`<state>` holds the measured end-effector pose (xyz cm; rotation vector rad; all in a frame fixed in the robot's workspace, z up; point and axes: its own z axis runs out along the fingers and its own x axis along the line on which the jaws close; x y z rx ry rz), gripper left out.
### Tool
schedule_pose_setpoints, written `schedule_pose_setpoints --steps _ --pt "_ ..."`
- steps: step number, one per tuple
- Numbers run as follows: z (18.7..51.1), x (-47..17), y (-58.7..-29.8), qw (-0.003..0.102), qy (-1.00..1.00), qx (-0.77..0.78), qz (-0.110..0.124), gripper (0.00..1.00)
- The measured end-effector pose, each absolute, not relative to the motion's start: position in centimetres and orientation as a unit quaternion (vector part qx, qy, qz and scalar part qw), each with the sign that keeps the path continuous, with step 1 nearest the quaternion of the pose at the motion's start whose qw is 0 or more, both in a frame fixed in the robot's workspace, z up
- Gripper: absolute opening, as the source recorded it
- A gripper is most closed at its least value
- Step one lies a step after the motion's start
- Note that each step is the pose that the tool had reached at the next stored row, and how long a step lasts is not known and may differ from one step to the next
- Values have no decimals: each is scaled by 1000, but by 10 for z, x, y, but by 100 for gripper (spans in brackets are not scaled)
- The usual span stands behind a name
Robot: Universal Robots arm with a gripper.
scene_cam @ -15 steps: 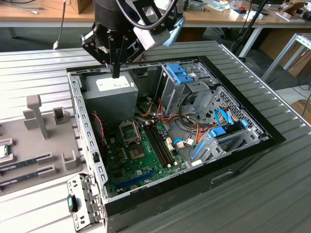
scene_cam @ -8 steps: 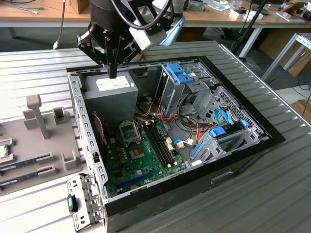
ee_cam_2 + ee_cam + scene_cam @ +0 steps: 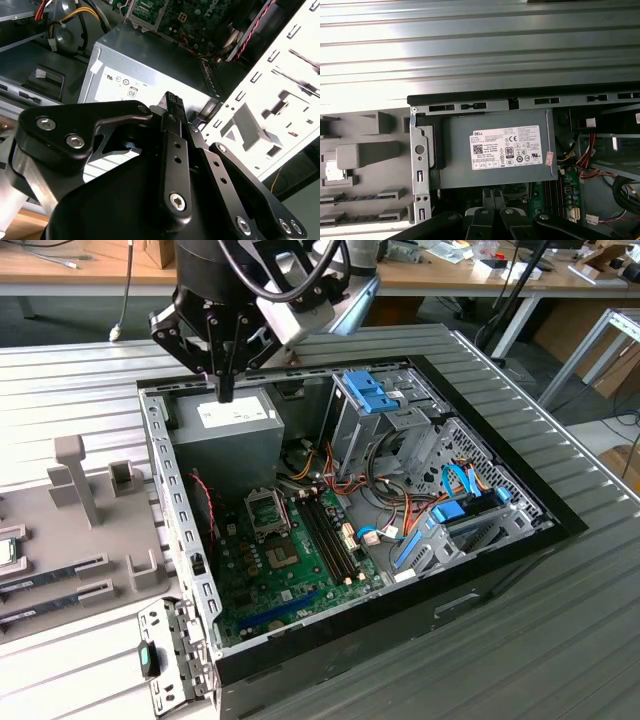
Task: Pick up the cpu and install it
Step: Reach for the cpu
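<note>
One claw (image 3: 226, 390), its fingers pressed together on nothing, hangs over the grey power supply (image 3: 228, 430) in a corner of the open computer case (image 3: 450, 585). The cpu (image 3: 5, 552) lies well apart from it, in the grey tray (image 3: 45, 525) on the counter (image 3: 500, 660) at the exterior view's left edge.

Power supply (image 3: 243, 436) directly beneath tool (image 3: 226, 393)

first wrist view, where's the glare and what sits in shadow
In the first wrist view, glare washes the ribbed table into pale bands, while the motherboard beyond the power supply lies dim; in the second wrist view, the black gripper reads dark against the bright chassis wall.
</note>
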<state>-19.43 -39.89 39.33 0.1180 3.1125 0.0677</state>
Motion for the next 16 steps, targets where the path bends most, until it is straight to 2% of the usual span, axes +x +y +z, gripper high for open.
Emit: schedule_pose_setpoints --steps 16 --pt "393 -209 -399 13 999 38 22 11"
